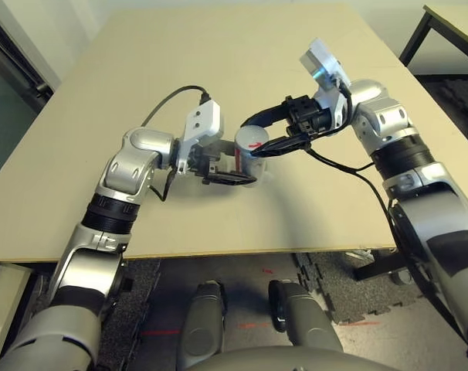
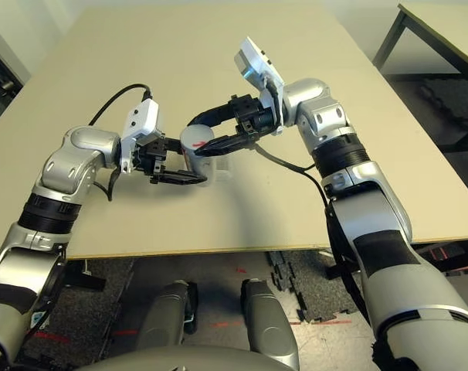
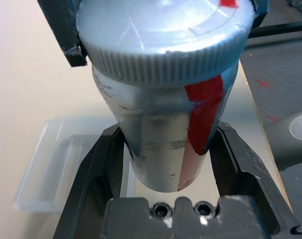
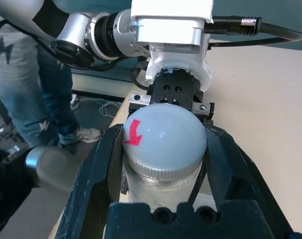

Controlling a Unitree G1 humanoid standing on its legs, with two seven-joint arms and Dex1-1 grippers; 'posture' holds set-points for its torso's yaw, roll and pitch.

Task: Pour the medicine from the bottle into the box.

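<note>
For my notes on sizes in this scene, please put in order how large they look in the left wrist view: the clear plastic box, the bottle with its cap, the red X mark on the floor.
1. Bottle with its cap
2. Clear plastic box
3. Red X mark

A red arrow marks the top of the grey cap point(image 4: 165, 137), which sits on the silver bottle point(image 3: 163, 134); no letters can be read there. A red-and-white strip runs down the bottle's side, with no legible words. On the floor point(image 3: 285, 64) beyond the desk point(image 3: 56, 89) edge are red marks, one of them a plain X point(image 3: 263, 84).
</note>
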